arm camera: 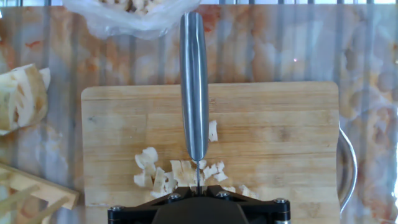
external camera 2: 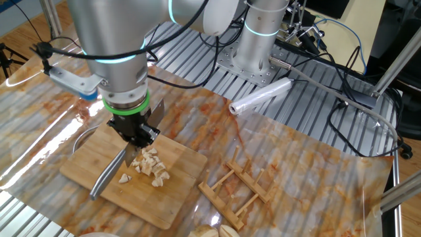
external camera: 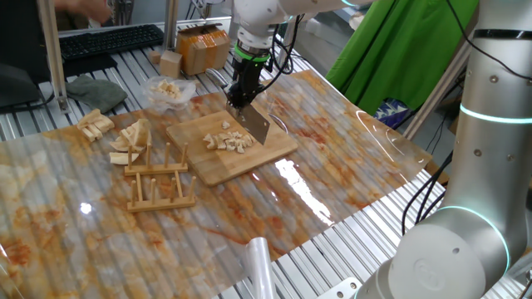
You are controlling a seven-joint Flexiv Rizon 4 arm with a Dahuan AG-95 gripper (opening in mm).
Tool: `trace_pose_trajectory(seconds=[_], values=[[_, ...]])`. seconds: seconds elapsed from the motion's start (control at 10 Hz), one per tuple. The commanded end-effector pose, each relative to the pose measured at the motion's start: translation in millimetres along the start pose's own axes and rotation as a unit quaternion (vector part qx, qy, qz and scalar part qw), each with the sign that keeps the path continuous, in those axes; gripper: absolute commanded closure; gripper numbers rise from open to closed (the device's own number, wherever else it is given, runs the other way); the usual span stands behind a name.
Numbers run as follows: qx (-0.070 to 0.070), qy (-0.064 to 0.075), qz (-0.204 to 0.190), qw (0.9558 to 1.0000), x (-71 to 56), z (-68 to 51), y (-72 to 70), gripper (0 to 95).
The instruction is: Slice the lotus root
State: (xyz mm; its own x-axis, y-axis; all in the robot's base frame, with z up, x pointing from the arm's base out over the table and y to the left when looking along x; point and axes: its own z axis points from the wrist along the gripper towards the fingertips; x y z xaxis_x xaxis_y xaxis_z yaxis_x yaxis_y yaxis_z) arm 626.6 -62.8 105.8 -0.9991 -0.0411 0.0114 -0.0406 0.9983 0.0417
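Gripper [external camera: 242, 101] points straight down over the wooden board [external camera: 274, 151] and its jaws are clamped tight on the blade of a knife [external camera: 257, 124], whose flat steel slants down to the board in the upper middle of one fixed view. Just left of the blade lies the lotus root [external camera: 229, 140], a loose cluster of small cream cut bits near the board's centre. In the other fixed view the gripper [external camera 2: 136, 137] sits at the left of the frame, the knife [external camera 2: 110, 172] angles toward the lower left across the board [external camera 2: 177, 194], and the lotus root [external camera 2: 148, 166] is scattered just right of the blade. From the hand view the knife [arm camera: 194, 87] runs as a narrow grey strip up the middle of the frame, past the top edge of the board [arm camera: 280, 130]; most of the lotus root [arm camera: 177, 174] clusters at the lower centre around the blade's base, with one bit by the handle's right side higher up. A clear bag [external camera: 169, 90] with pale bits sits beyond the board at the upper left of one fixed view, larger tan wedges [external camera: 131, 139] lie at the left, and a wooden rack [external camera: 158, 178] stands just left of the board
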Motion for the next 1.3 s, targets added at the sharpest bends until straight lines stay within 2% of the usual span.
trace_pose_trajectory(seconds=[0.1, 0.2, 0.3, 0.6, 1.0, 1.1, 1.3], values=[[-0.002, 0.0, 0.007, 1.0, -0.1, 5.1, 7.0, 95.0], [-0.004, 0.0, 0.012, 0.9999, 0.9, 6.6, 13.9, 95.0], [-0.005, -0.001, 0.029, 0.9996, 3.5, 9.0, 35.2, 95.0], [-0.003, 0.002, 0.062, 0.9981, 8.1, 11.9, 77.9, 95.0], [0.002, 0.009, 0.079, 0.9969, 9.7, 6.8, 103.2, 95.0], [0.004, 0.015, 0.092, 0.9956, 13.7, 4.1, 118.5, 95.0], [0.003, 0.02, 0.09, 0.9957, 12.0, 3.9, 118.5, 95.0]])
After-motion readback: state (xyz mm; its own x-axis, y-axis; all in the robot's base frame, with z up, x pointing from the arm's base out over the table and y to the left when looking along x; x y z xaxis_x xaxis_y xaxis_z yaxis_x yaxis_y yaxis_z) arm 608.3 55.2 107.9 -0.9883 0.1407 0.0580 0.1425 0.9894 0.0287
